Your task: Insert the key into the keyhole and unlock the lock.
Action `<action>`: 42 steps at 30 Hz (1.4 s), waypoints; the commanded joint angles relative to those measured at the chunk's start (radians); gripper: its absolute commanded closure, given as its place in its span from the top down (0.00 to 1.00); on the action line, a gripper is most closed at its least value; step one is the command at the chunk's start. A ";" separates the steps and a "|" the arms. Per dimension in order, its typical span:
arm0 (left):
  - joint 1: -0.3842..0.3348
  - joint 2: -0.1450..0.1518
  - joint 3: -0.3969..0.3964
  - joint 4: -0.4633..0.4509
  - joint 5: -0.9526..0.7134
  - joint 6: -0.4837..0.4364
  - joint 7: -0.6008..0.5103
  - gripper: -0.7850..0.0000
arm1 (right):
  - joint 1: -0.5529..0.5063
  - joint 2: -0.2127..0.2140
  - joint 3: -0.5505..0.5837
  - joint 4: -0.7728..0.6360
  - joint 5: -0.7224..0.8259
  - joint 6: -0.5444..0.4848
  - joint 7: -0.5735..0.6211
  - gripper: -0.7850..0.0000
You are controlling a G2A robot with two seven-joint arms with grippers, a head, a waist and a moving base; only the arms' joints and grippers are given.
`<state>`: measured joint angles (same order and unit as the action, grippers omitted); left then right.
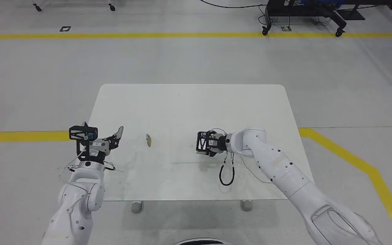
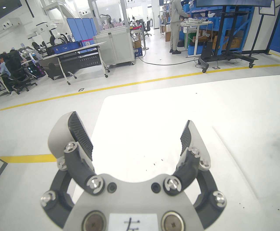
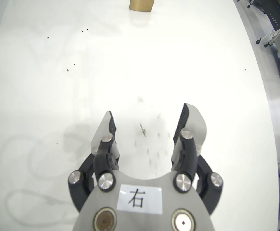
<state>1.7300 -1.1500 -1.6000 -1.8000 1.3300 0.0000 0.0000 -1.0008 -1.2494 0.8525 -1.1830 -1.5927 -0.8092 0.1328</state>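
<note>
A small brass lock (image 1: 148, 140) lies on the white table (image 1: 184, 104), left of centre; its brass body (image 3: 141, 5) also shows far ahead in the right wrist view. A thin silvery key (image 3: 142, 129) lies on the table between the spread fingers of my right gripper (image 3: 147, 110), which is open and touches nothing. From above, that right gripper (image 1: 199, 142) sits at mid-table, pointing toward the lock. My left gripper (image 1: 116, 138) hovers at the table's left edge, open and empty (image 2: 131, 122), left of the lock.
A black cable loop (image 1: 228, 171) hangs off the right arm over the table's front part. Small dark specks (image 3: 67, 70) dot the tabletop. Bare table surface lies between the right gripper and the lock.
</note>
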 commanded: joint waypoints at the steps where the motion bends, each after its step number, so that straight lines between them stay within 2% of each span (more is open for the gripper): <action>1: 0.000 0.000 0.000 0.000 0.000 0.000 0.000 1.00 | 0.008 -0.002 -0.006 0.017 0.001 -0.009 0.001 0.19; 2: 0.000 0.000 0.000 0.000 0.000 0.000 0.000 1.00 | 0.011 -0.002 -0.007 0.026 0.002 -0.011 0.001 0.16; 3: 0.000 0.000 0.000 0.000 0.000 0.000 0.000 1.00 | 0.013 -0.002 -0.008 0.032 0.002 -0.012 -0.002 0.07; 6: 0.000 0.000 0.000 0.000 0.000 0.000 0.000 1.00 | 0.011 0.002 -0.003 0.036 -0.005 -0.019 -0.016 0.00; 17: 0.000 0.000 0.000 0.000 0.000 0.000 0.000 1.00 | -0.046 0.036 0.057 -0.070 -0.081 0.029 -0.074 0.00; 22: 0.000 0.000 0.000 0.000 0.000 0.000 0.000 1.00 | -0.086 0.058 0.119 -0.152 -0.105 0.073 -0.126 0.00; 25: 0.000 0.000 0.000 0.000 0.000 0.000 0.000 1.00 | -0.116 0.068 0.178 -0.172 -0.031 0.085 -0.169 0.00; 29: 0.000 0.000 0.000 0.000 0.000 0.000 0.000 1.00 | -0.136 0.076 0.251 -0.145 0.127 0.047 -0.251 0.00; 40: 0.000 0.000 0.001 0.000 -0.005 -0.003 0.001 1.00 | -0.139 0.077 0.256 -0.141 0.135 0.044 -0.257 0.00; 42: 0.010 0.000 0.004 -0.026 -0.059 -0.083 0.003 1.00 | -0.139 0.077 0.256 -0.141 0.135 0.044 -0.257 0.00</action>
<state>1.7339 -1.1504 -1.5967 -1.8102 1.3091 -0.0239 0.0051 -1.1401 -1.1723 1.1085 -1.3238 -1.4576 -0.7654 -0.1246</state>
